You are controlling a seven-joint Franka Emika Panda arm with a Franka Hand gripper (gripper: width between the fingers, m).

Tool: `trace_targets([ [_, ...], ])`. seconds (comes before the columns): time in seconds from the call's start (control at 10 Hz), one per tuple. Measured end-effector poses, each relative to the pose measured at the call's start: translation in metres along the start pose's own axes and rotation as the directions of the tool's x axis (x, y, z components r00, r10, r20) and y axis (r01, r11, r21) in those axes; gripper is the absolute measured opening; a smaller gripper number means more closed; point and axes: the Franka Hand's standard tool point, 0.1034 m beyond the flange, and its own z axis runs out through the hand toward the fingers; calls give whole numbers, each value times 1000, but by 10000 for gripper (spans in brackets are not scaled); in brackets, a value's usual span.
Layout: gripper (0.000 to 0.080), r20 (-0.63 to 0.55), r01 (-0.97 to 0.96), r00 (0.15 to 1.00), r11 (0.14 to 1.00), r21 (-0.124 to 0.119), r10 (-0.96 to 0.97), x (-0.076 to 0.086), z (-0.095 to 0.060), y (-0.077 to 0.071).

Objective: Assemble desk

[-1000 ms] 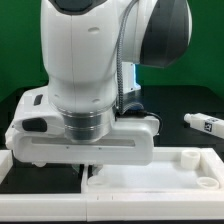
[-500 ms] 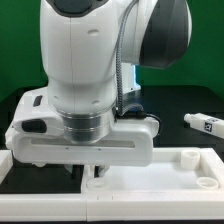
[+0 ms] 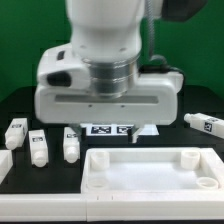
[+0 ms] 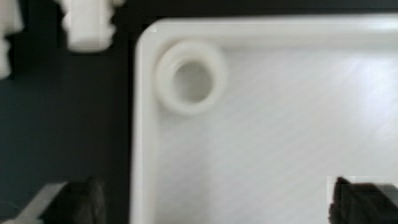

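Observation:
The white desk top lies rim-up at the front of the black table, with round sockets in its corners. Three white leg blocks lie in a row at the exterior view's left, and a fourth leg lies at the right. The arm's white hand hovers above the desk top's left edge. In the wrist view my gripper is open and empty, with its dark fingertips wide apart above the desk top near a corner socket. One leg shows beside that corner.
The marker board lies flat behind the desk top, beyond the hand. A green backdrop closes off the far side. The table's black surface runs between the legs and the desk top.
The hand has risen from low over the desk top's left corner and shifted toward the exterior view's right. The three left legs and the marker board are now uncovered.

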Motion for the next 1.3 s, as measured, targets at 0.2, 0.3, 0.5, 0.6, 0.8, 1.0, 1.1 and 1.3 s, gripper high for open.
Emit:
trace_targets([
  [0.2, 648, 3, 1, 1000, 1000, 1, -1, 0, 2, 1],
  [0.3, 648, 3, 1, 1000, 1000, 1, -1, 0, 2, 1],
  [0.5, 649, -4, -7, 1000, 1000, 10, 7, -18, 5, -24],
  [0.6, 649, -27, 44, 999, 999, 15, -43, -35, 1, -46],
  [0.8, 649, -56, 70, 996, 997, -19, -71, -53, -19, -82],
  [1.0, 649, -51, 80, 995, 997, -15, -81, -53, -16, -80],
  [1.1, 649, -51, 81, 995, 997, -15, -81, -53, -16, -81],
  [1.3, 649, -34, 27, 999, 1000, 1, -27, -65, -8, -103],
])
